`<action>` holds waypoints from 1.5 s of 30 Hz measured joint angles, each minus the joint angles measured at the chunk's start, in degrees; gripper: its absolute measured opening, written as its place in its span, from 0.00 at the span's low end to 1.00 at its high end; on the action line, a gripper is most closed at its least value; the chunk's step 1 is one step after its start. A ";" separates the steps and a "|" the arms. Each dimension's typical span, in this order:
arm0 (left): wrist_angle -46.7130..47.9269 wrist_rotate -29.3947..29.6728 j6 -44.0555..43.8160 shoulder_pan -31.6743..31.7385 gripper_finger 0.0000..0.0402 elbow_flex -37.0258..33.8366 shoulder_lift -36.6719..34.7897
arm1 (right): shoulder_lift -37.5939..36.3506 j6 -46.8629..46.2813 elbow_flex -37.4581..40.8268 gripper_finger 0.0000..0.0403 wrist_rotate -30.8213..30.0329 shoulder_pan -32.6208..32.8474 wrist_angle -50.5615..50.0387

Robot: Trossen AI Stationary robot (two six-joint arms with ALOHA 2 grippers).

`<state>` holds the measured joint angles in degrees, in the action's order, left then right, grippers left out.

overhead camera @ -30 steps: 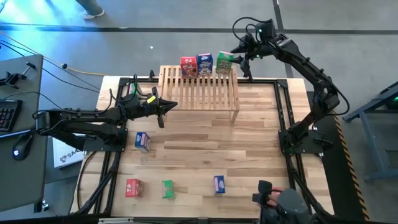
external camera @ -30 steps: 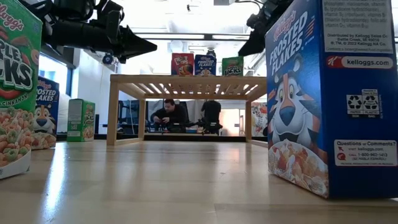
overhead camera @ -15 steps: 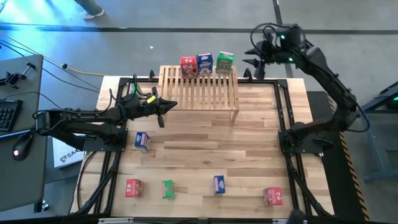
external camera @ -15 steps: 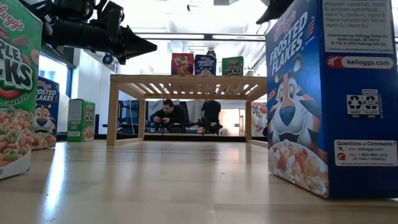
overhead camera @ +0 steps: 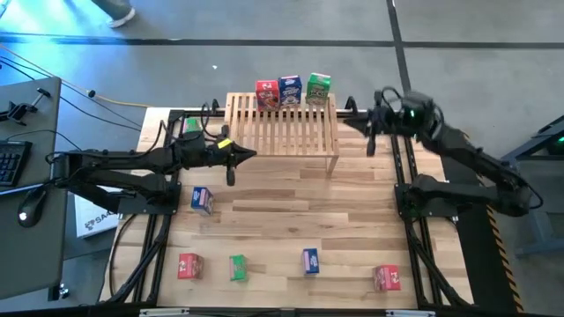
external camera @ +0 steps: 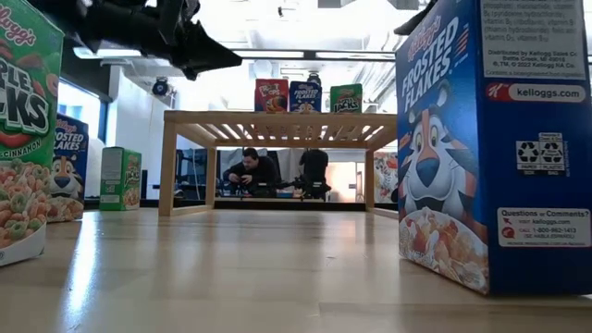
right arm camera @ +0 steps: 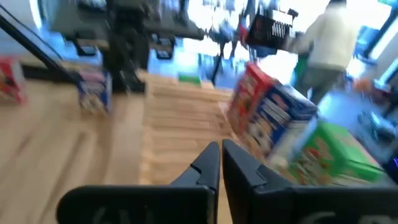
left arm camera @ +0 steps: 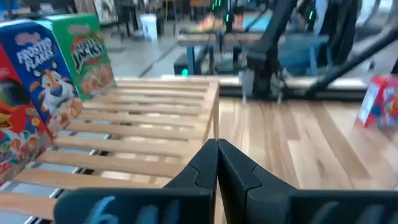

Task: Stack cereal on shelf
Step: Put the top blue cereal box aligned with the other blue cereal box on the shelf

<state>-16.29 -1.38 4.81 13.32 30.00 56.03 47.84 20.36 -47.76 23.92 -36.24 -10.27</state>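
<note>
Where the table [overhead camera: 352, 211] edge lies nearest the low camera, four boxes stand in a row: a red box [overhead camera: 189, 265], a green box [overhead camera: 237, 268], a blue box [overhead camera: 310, 261] and a second red box [overhead camera: 387, 277]. A little farther in, on the left side, sits another blue box [overhead camera: 202, 200]. Beyond it the left gripper [overhead camera: 251, 154] hangs just off the shelf's [overhead camera: 282, 132] left end, fingers pressed together and holding nothing. The right gripper [overhead camera: 352, 123] hovers off the shelf's right end, its fingers likewise closed and empty. Along the shelf's far edge stand three boxes side by side: red cereal [overhead camera: 267, 93], blue cereal [overhead camera: 291, 89] and green cereal [overhead camera: 319, 86]. Past the table, two people [external camera: 250, 168] sit in the room behind.
</note>
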 joint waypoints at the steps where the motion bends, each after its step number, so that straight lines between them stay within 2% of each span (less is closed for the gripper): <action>1: 2.35 1.79 0.21 -1.26 0.00 1.14 0.00 | -1.55 -1.33 3.20 0.01 0.02 1.59 4.41; 8: 20.79 11.59 -5.00 -9.89 0.00 9.07 0.00 | -7.62 -6.85 21.12 0.00 -8.08 11.14 27.66; 12: 32.71 18.30 -13.95 -14.41 0.00 13.61 0.01 | -7.75 -8.80 27.99 0.00 -11.88 15.57 37.43; 17: 46.51 23.09 -27.97 -19.12 0.01 18.57 0.00 | -7.77 -8.53 31.33 0.00 -15.79 19.87 41.80; 20: 55.05 21.75 -37.86 -20.94 0.05 21.28 0.01 | -7.77 -6.14 31.33 0.00 -17.67 21.37 42.84; 24: 67.30 18.76 -51.78 -23.45 0.13 24.68 0.01 | -7.77 -4.65 31.33 0.00 -17.14 21.80 44.79; 31: 84.46 13.66 -73.00 -25.92 0.33 29.31 0.77 | -7.77 -0.74 31.33 0.00 -16.77 21.54 45.98; 38: 91.55 10.52 -86.84 -24.86 0.54 30.03 3.97 | -7.77 1.18 31.33 0.00 -16.68 21.25 46.95; 45: 96.53 4.41 -87.95 -23.59 0.69 30.02 10.18 | -7.77 1.76 31.33 0.00 -16.63 21.24 47.41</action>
<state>80.24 3.03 -83.14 -10.28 60.03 66.21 40.07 22.11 -16.43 7.29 -14.99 37.15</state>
